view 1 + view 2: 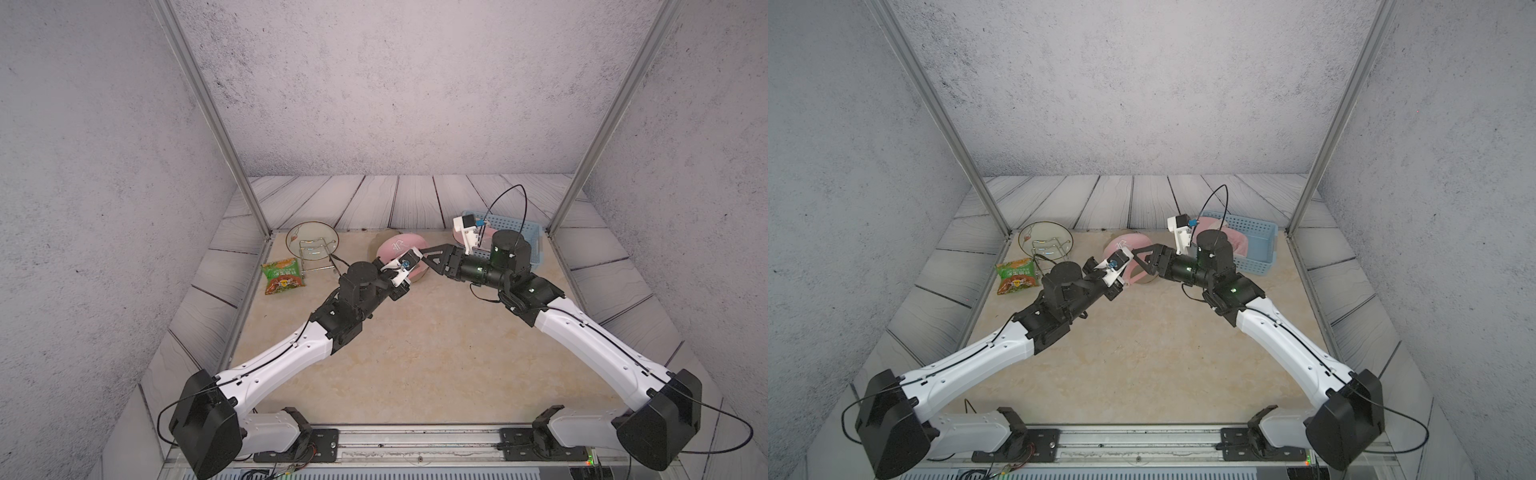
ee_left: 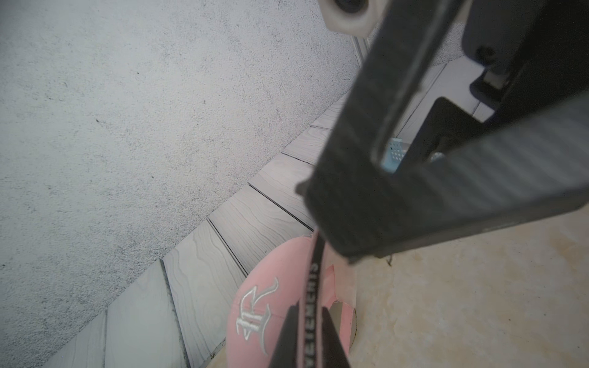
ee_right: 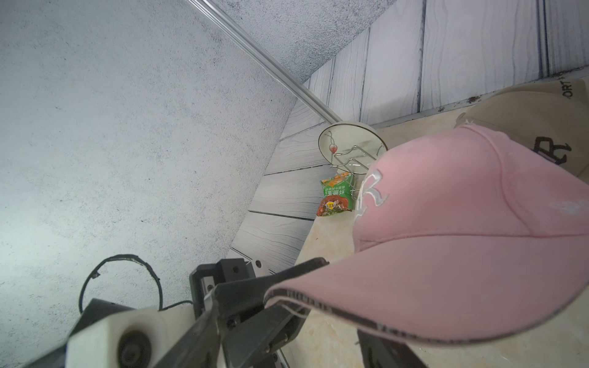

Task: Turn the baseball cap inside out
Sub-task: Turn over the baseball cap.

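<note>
**Left gripper pinches the pink cap's brim; right gripper spread beside it**

We see the pink baseball cap (image 1: pixel 394 246) at about 12 o'clock, held up above the table (image 1: pixel 415 357), close to the far edge, in both top views. Its crown bulges outward with the embroidered white letter on the outer face, so it is not yet turned. The left gripper (image 2: pixel 310 339) is clenched on the brim's dark, lettered edge. In the left wrist view its two black fingers (image 2: pixel 287 337) press that edge from either side. In the right wrist view the brim sits above the table, with bare tabletop showing under it.

The right gripper (image 1: pixel 420 258) reaches in from 3 o'clock of the cap, released, its jaws spread wide. One finger shows below the brim in the right wrist view, and in the left wrist view a fingertip overlaps the brim's edge. We cannot tell whether it touches the fabric.

Beneath the pink cap lies a beige cap (image 3: pixel 522 121) with dark lettering. At about 10 o'clock a plate (image 1: pixel 305 235) stands in a wire stand (image 1: pixel 318 270). A green and red snack packet (image 1: pixel 284 277) lies just beside them, toward 7 o'clock. At about 2 o'clock sits a blue basket (image 1: pixel 524 227) holding pink fabric (image 1: pixel 1236 245), partly hidden by the right arm.
</note>
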